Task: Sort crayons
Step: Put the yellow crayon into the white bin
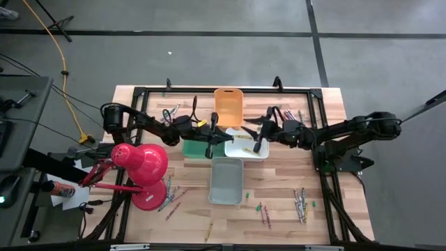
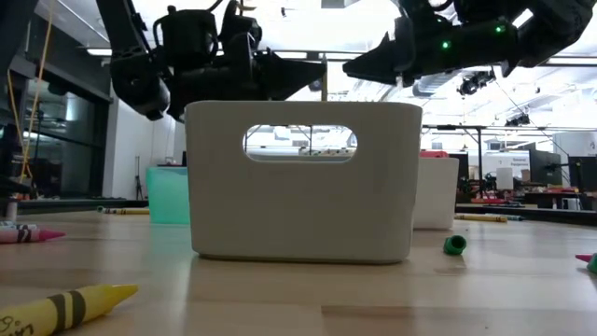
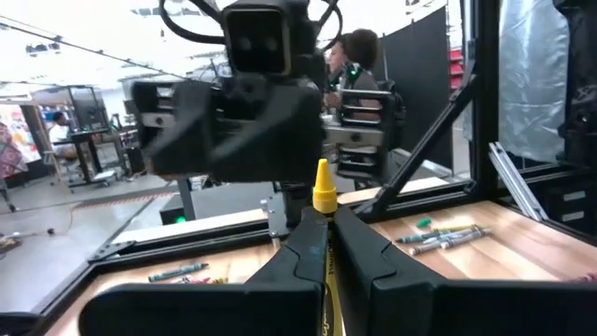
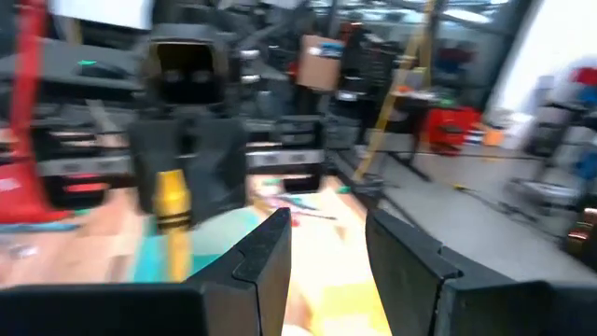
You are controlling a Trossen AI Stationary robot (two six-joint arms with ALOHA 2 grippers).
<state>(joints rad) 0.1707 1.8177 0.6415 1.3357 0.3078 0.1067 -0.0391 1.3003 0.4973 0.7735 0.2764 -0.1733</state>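
Note:
My left gripper (image 1: 224, 137) reaches in from the table's left, above the middle bins, shut on a yellow crayon (image 3: 323, 191). The crayon's tip sticks up above the fingertips. My right gripper (image 1: 247, 129) faces it from the table's right and stands open (image 4: 326, 250) with nothing between its fingers. The right wrist view shows the same crayon (image 4: 171, 210) in the left gripper. Loose crayons lie flat on the table at the far left (image 1: 171, 111), far right (image 1: 289, 113), near left (image 1: 171, 199) and near right (image 1: 300, 202). My left gripper pinches the yellow crayon's wrapped body (image 3: 324, 217) between its two fingers. The crayon stands upright across the fingers, its pointed tip (image 3: 322, 173) poking up above them. The fingers come about level from the table's left. The crayon is lifted clear, above the bins.
An orange bin (image 1: 228, 104) stands at the far middle, a green bin (image 1: 195, 148) and a white bin (image 1: 251, 148) below the grippers, and a grey bin (image 1: 226, 181) nearer. A red lamp (image 1: 143, 164) stands at the near left. A black frame (image 1: 209, 90) runs round the table.

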